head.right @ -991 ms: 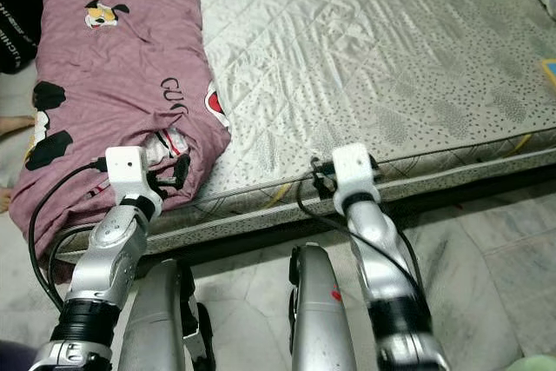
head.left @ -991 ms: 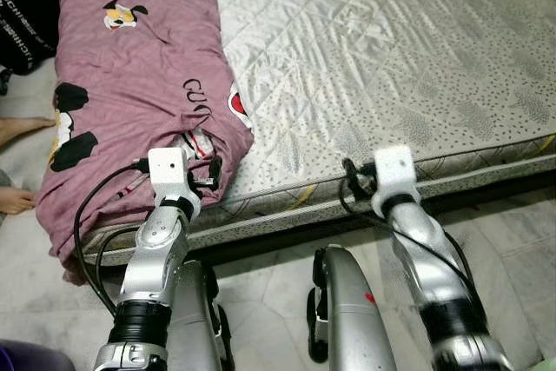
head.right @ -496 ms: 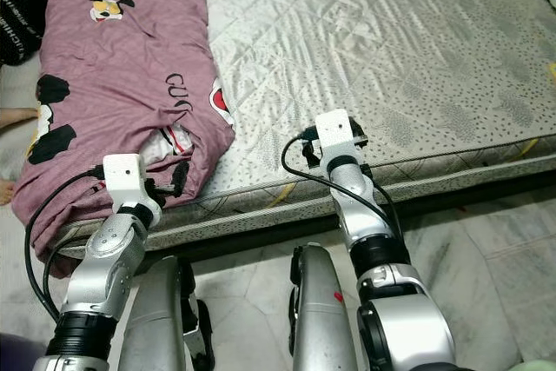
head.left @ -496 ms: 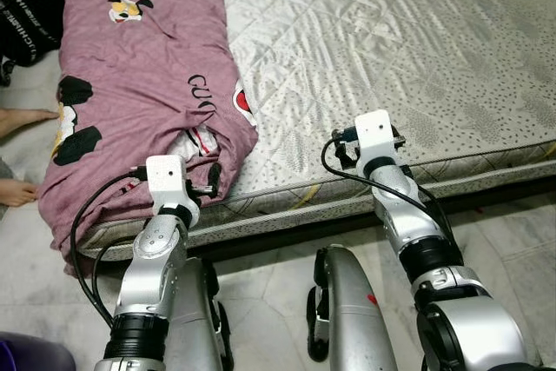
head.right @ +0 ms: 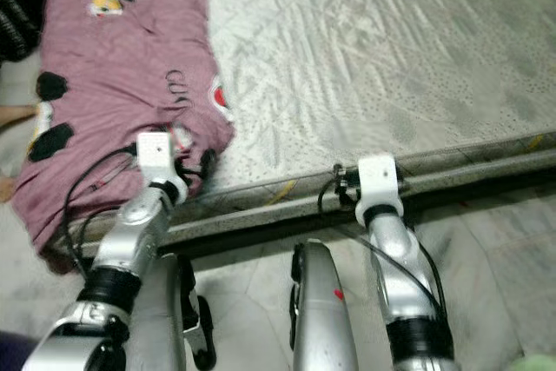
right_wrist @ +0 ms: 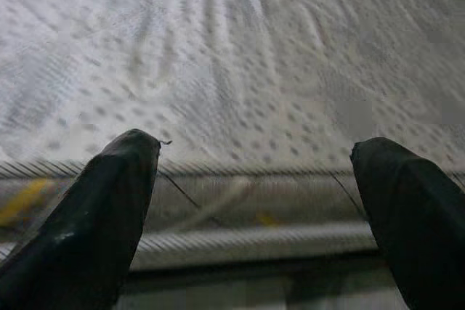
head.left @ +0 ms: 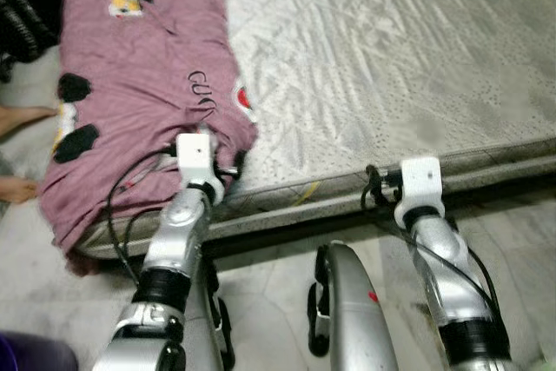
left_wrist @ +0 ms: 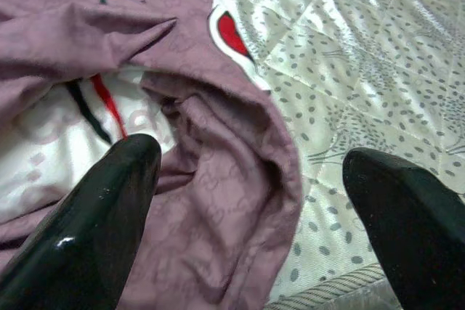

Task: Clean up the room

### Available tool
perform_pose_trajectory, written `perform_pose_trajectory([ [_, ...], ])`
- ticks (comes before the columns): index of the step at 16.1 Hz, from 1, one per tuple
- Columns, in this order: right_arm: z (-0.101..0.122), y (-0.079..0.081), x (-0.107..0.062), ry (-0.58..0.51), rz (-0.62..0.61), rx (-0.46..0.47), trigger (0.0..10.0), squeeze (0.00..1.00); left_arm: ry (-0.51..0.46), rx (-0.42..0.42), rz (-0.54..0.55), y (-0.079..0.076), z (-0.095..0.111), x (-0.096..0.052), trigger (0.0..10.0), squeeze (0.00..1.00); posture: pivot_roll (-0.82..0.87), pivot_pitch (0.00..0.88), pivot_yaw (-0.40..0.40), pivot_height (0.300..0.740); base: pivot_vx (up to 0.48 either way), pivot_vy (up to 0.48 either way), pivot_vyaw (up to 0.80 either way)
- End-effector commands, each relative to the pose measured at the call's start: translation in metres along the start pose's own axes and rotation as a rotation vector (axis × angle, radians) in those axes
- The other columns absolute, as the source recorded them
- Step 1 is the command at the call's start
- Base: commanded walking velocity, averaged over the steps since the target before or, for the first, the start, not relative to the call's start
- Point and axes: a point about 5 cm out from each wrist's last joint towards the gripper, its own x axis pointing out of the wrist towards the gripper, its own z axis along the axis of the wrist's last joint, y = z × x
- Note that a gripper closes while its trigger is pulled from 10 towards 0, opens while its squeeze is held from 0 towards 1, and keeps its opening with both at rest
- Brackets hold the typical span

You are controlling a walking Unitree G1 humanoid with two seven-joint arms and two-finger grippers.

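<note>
Right gripper back off mattress, blurred.

Before me is a bed with a bare grey quilted mattress, covered in small dark dots and edged with a striped piping along its near side. On its left part lies a mauve quilt, long and a little crumpled, printed with black letters and cartoon figures; its near corner is folded open and shows a white lining with red and black stripes. The quilt hangs over the left edge of the mattress. The bed stands on a pale marble floor.
</note>
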Motion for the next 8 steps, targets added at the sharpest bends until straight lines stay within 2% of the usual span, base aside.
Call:
perform_pose_trajectory([
  [1, 0.004, 0.000, -0.001, -0.013, 0.007, 0.008, 10.0, 0.00, 0.025, 0.003, 0.013, 0.003, -0.007, -0.002, 10.0, 0.00, -0.15, 0.285, 0.011, 0.605, 0.000, 0.000, 0.00],
  [3, 0.004, 0.000, -0.001, -0.013, 0.007, 0.008, 10.0, 0.00, 0.025, 0.003, 0.013, 0.003, -0.007, -0.002, 10.0, 0.00, -0.15, 0.285, 0.011, 0.605, 0.000, 0.000, 0.00],
  [4, 0.003, 0.001, -0.011, -0.013, 0.014, 0.013, 10.0, 0.00, 0.023, 0.007, 0.020, 0.004, -0.006, 0.001, 10.0, 0.00, -0.17, 0.289, 0.011, 0.605, 0.000, 0.000, 0.00],
  [5, 0.003, 0.004, -0.034, -0.007, 0.024, 0.026, 10.0, 0.00, 0.087, 0.031, -0.005, 0.005, -0.009, 0.010, 10.0, 0.00, -0.25, 0.280, 0.018, 0.605, 0.000, 0.000, 0.00],
  [6, 0.004, 0.004, -0.049, -0.002, 0.027, 0.035, 10.0, 0.00, 0.138, 0.052, -0.019, 0.005, -0.012, 0.016, 10.0, 0.00, -0.26, 0.275, 0.016, 0.605, 0.000, 0.000, 0.00],
  [8, 0.007, 0.001, -0.063, 0.006, 0.024, 0.043, 10.0, 0.00, 0.187, 0.065, -0.046, 0.004, -0.013, 0.023, 10.0, 0.00, -0.27, 0.271, 0.014, 0.605, 0.000, 0.000, 0.00],
])
